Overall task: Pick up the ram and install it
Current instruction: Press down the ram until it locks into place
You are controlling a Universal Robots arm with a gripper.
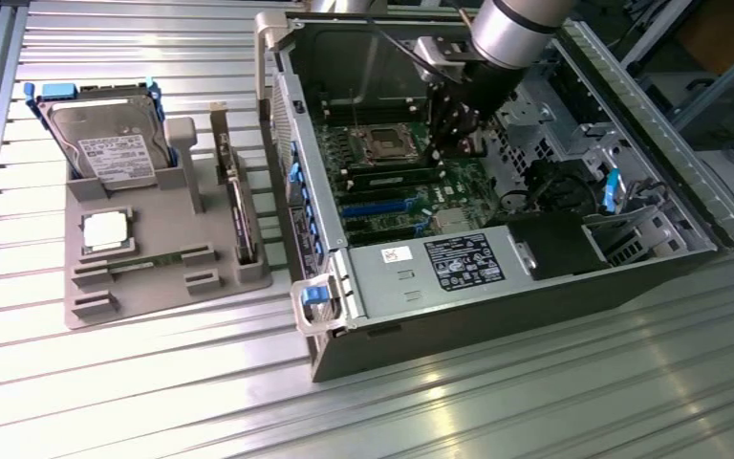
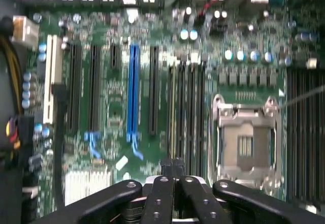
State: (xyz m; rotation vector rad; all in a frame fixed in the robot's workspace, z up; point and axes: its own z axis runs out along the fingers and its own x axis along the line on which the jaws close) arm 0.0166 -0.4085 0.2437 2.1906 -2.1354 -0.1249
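Jaws pressed together: in the wrist view the gripper (image 2: 172,164) shows its two dark fingers (image 2: 161,196) side by side with no gap, and I see nothing pinched between them. In the exterior view the gripper (image 1: 457,143) hangs from the silver arm (image 1: 514,29) inside the open computer case (image 1: 495,320), upper middle of the frame, low over the motherboard (image 1: 399,206) and just to the exterior view's right of the empty processor socket (image 1: 380,145). The wrist view looks down on the motherboard (image 2: 117,97), with the fingertips near one end of the black memory slots (image 2: 188,107), between the blue expansion slot (image 2: 133,92) and the metal-framed socket (image 2: 246,142). I cannot tell whether any slot is filled. The ram (image 1: 150,260) appears as a thin greenish strip lying flat in the lower part of the grey parts tray (image 1: 150,206) at the exterior view's left, well apart from the gripper; it is small and hard to make out. On the same tray a hard drive (image 1: 110,143) leans at the back, a square silver processor chip (image 1: 106,232) lies just above the strip, and an expansion card (image 1: 242,206) stands on edge along the tray's side nearest the case. Everything rests on a ribbed metal table (image 1: 533,411).
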